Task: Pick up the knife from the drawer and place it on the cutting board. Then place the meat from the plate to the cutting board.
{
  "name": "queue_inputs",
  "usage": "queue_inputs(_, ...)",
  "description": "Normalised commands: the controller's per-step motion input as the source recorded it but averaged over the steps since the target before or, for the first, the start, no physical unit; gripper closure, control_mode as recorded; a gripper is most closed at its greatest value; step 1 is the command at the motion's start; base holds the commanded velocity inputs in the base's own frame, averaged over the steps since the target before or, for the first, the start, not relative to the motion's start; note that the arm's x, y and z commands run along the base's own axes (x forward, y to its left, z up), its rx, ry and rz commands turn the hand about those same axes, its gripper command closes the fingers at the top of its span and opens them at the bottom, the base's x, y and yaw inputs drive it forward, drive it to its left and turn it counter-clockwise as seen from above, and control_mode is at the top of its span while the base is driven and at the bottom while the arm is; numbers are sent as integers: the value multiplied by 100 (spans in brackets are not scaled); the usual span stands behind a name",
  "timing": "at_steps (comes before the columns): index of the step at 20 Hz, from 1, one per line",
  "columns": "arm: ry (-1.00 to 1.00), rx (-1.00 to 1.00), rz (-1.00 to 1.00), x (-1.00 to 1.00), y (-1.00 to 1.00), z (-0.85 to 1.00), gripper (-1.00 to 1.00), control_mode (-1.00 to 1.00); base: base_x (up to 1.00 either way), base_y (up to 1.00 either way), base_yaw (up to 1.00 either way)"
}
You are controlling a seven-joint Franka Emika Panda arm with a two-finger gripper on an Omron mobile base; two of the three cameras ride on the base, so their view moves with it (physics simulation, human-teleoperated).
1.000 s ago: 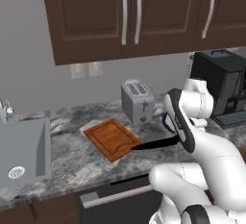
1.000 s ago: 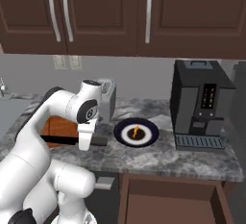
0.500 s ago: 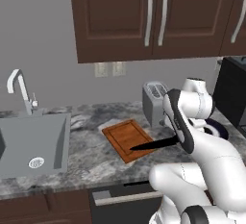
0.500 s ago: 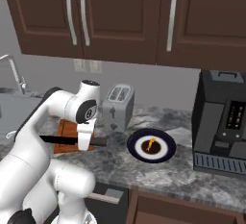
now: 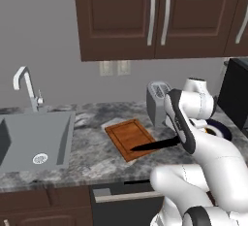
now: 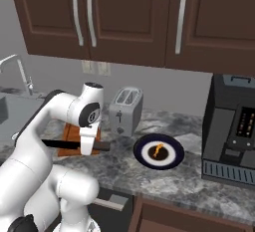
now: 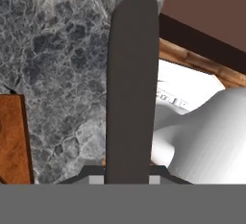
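Observation:
My gripper (image 6: 85, 145) is shut on the knife (image 6: 60, 143). It holds the knife level by its dark grey handle (image 7: 132, 88), which runs up between my fingertips (image 7: 96, 180). The black blade (image 5: 155, 145) points left, its tip over the front edge of the reddish-brown cutting board (image 5: 128, 134), a little above it. The board (image 6: 69, 132) lies on the counter left of the toaster. The round blue-rimmed plate (image 6: 158, 151) sits to the right of my gripper, with the small orange meat (image 6: 157, 151) on its dark centre. The dark brown drawer (image 6: 149, 215) juts out below the counter.
A silver toaster (image 5: 156, 103) stands behind the board. A black coffee machine (image 6: 231, 136) fills the counter's right end. The sink (image 5: 34, 137) with its faucet (image 5: 23, 82) lies to the left. Upper cabinets (image 5: 155, 16) hang overhead.
The base has driven left, so the whole scene has slid right and more of the sink has come into view. The knife stays in my grip, near the board's front edge.

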Motion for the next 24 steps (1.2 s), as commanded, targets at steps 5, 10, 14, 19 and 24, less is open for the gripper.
queue_inputs(5, 0, 0, 0, 0, 0, 0, 100, 100, 79, 9, -4)
queue_inputs(10, 0, 0, 0, 0, 0, 0, 100, 100, 78, 29, -25)
queue_inputs(14, 0, 0, 0, 0, 0, 0, 100, 100, 56, 18, -29)
queue_inputs(19, 0, 0, 0, 0, 0, 0, 100, 100, 34, 19, -21)
queue_inputs(24, 0, 0, -16, 23, 40, -10, 100, -100, 0, 0, 0)
